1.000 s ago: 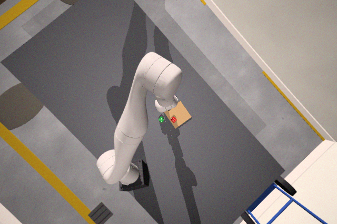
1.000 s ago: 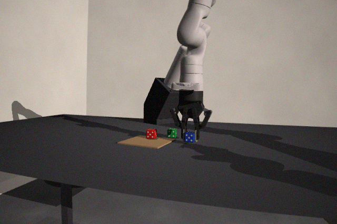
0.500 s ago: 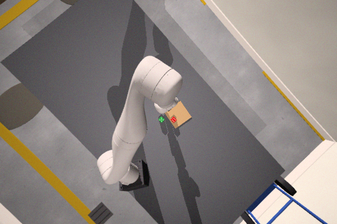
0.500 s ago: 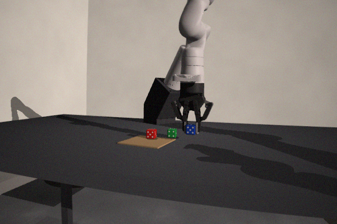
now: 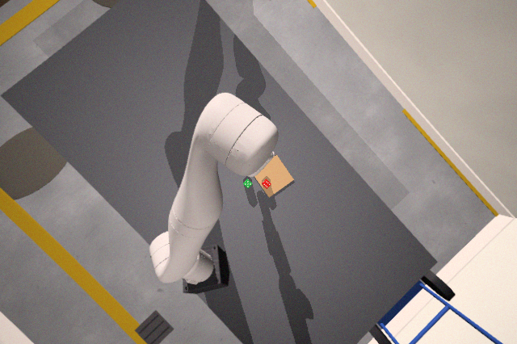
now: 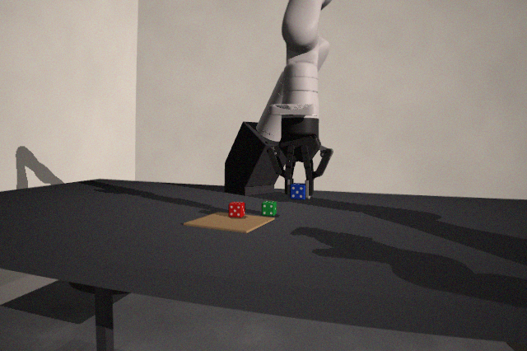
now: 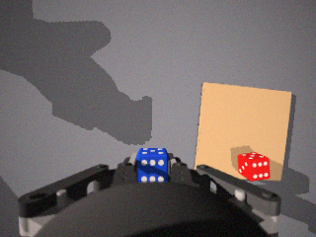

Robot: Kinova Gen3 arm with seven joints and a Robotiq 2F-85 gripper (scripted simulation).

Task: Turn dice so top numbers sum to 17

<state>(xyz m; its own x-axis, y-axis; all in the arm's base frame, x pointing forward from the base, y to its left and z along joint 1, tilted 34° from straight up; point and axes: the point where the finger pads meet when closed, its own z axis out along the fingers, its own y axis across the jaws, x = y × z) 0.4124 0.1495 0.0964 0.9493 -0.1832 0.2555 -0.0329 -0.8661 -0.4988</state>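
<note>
Going left to right in the outside view: the tan mat (image 6: 230,222) lies flat on the dark table (image 6: 128,253); the red die (image 6: 236,209) sits on its far edge, fully on it as far as I can judge; the green die (image 6: 268,208) stands just off the mat's right corner on the table; furthest right, my gripper (image 6: 298,194) is clamped on the blue die (image 6: 297,191), one finger on each of two opposite side faces, the die held well clear of the table behind the mat. From my wrist I see a six on one blue face (image 7: 153,166); which face points up I cannot tell. These dice are small, rigid, light cubes with smooth faces, so I judge a square pinch across parallel faces is the hold to use; an off-centre pinch could let one twist or slip. My forearm comes down steeply from above and the wrist points straight down, fingers vertical, the black base (image 6: 246,160) behind me.
</note>
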